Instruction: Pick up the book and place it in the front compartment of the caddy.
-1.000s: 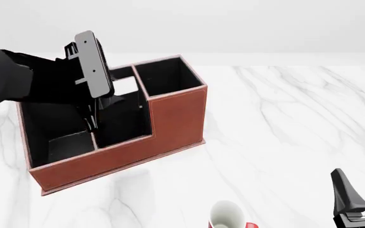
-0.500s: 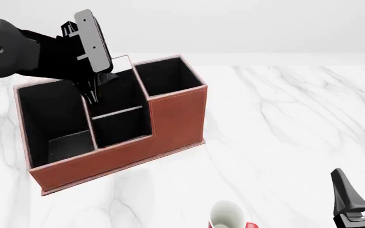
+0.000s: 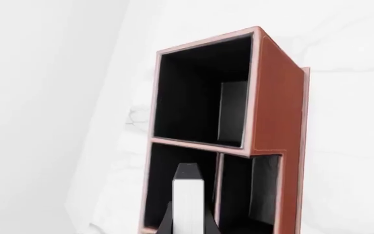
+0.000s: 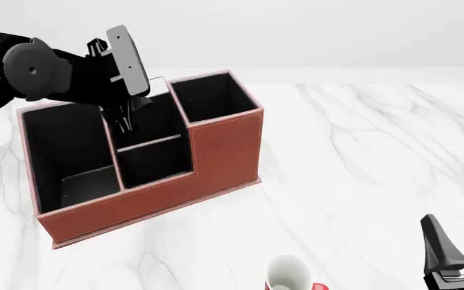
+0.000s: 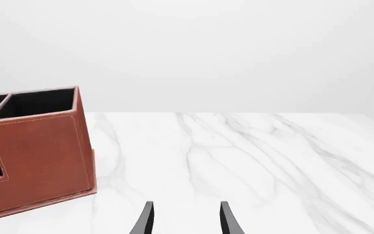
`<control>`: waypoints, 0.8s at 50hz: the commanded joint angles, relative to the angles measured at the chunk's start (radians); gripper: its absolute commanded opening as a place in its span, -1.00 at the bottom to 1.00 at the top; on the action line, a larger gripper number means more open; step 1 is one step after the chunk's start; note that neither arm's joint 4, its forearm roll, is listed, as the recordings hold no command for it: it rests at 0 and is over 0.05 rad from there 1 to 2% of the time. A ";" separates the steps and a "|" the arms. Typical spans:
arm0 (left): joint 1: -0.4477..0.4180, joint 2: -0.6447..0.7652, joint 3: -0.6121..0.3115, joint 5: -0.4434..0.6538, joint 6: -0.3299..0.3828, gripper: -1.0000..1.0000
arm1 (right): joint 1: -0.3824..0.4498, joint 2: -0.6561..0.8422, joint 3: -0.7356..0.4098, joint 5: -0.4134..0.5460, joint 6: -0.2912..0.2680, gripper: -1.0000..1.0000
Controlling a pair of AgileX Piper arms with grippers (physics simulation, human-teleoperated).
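Now I'm holding the left fingers (image 4: pixel 123 118) above the caddy (image 4: pixel 215 157), spread unclear; the book (image 4: pixel 147 144) is sitting inside; I'm descending straight.

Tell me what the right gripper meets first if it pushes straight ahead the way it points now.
Probably nothing nearby: ahead of the right gripper the right wrist view shows only bare white marble table. The reddish-brown leather-look caddy sits off to one side, apparently outside that line.
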 commanded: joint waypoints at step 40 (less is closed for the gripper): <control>0.011 0.085 0.065 -0.147 -0.002 -1.00 | 0.000 0.000 0.000 0.000 0.000 1.00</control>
